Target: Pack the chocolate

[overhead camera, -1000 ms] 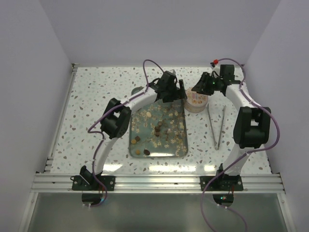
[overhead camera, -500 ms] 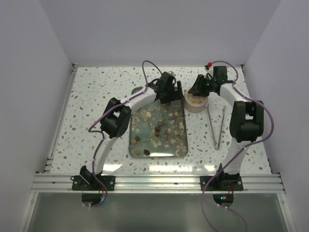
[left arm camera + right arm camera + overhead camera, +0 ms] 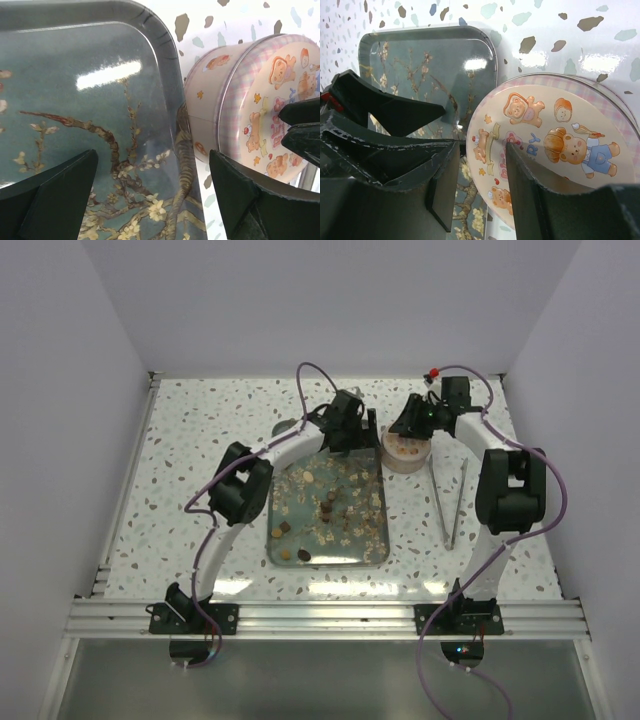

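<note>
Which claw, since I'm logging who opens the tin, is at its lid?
The right claw: it straddles the edge of the bear-printed tin lid. The left claw hangs wide open over the floral tray's corner, beside the tin.

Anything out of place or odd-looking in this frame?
Nothing looks damaged or tipped. The chocolate lies scattered loose across the tray, over its printed pale blossoms. The tin stands right beside the tray's far right corner with its lid on. Metal tongs lie on the table, right of the tray.
</note>
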